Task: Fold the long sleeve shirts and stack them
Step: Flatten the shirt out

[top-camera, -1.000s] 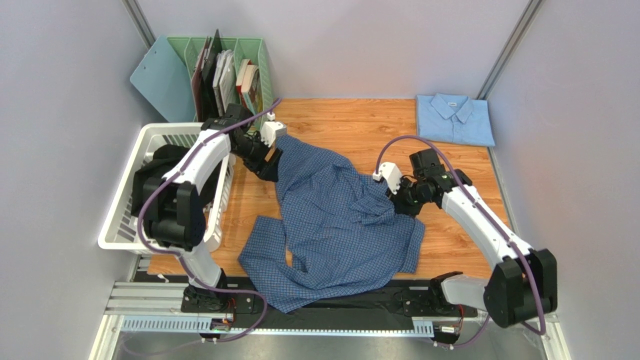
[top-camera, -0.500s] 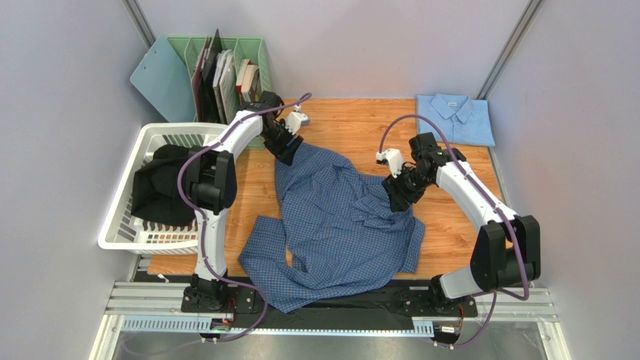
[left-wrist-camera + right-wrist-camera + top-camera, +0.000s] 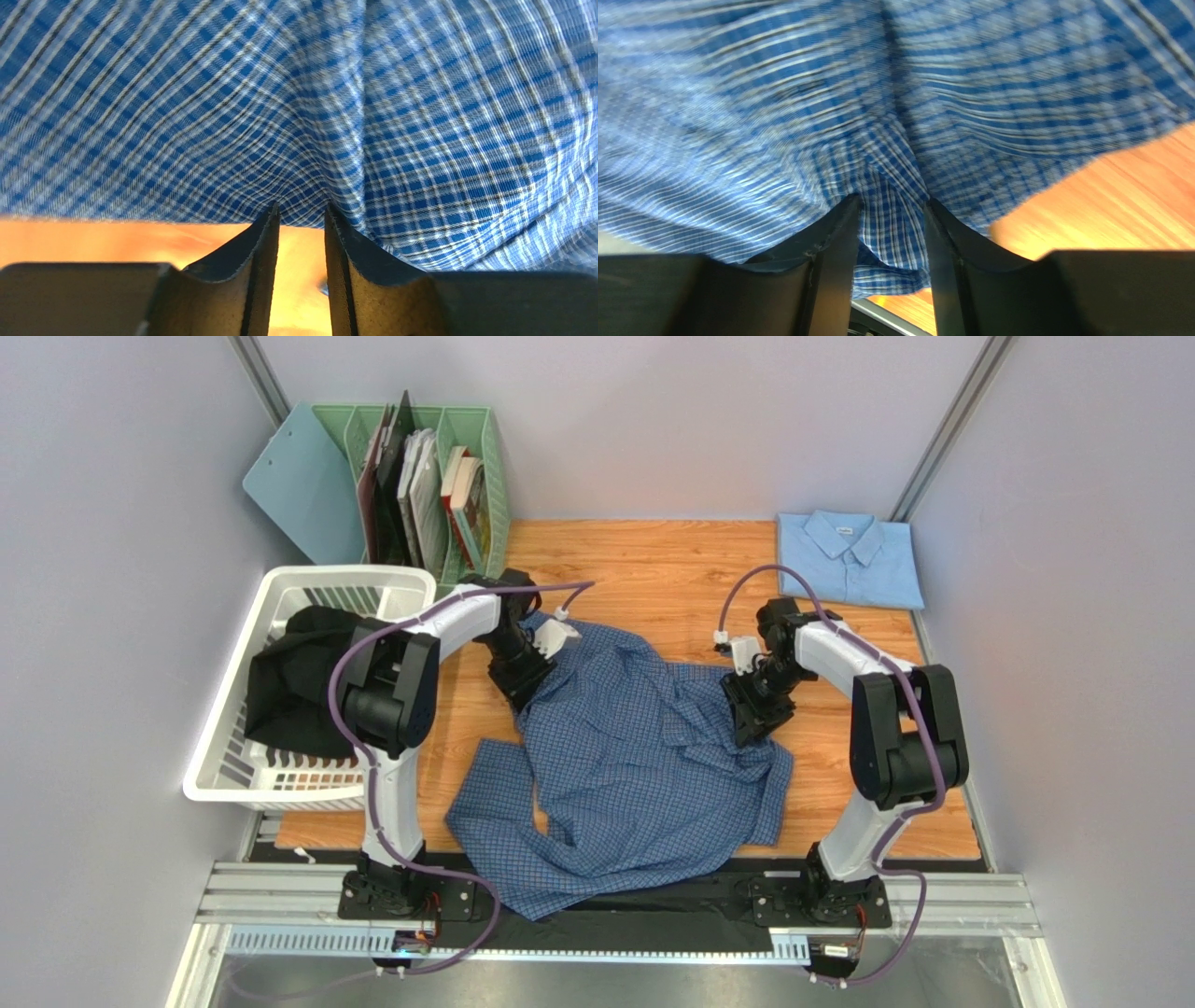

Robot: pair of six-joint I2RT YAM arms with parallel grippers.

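Note:
The mid-blue checked shirt (image 3: pixel 631 770) lies spread and crumpled on the wooden table (image 3: pixel 659 567), its hem hanging over the near edge. My left gripper (image 3: pixel 530 672) is at the shirt's upper left edge; in the left wrist view (image 3: pixel 302 206) its tips stand part open over the edge of the checked cloth (image 3: pixel 421 105). My right gripper (image 3: pixel 746 717) is at the shirt's upper right edge; in the right wrist view (image 3: pixel 892 203) the checked cloth (image 3: pixel 773 105) is bunched between the jaws. The pale sky-blue shirt (image 3: pixel 849 557) lies folded at the far right corner.
A white laundry basket (image 3: pixel 281 585) holding a black garment (image 3: pixel 302 679) stands at the left edge. A green file rack (image 3: pixel 470 427) with books and a blue clipboard (image 3: pixel 302 483) stand at the far left. Bare wood (image 3: pixel 870 798) shows right of the shirt.
Both grippers have come down onto the shirt's upper edge. The upper part of the shirt has shifted slightly.

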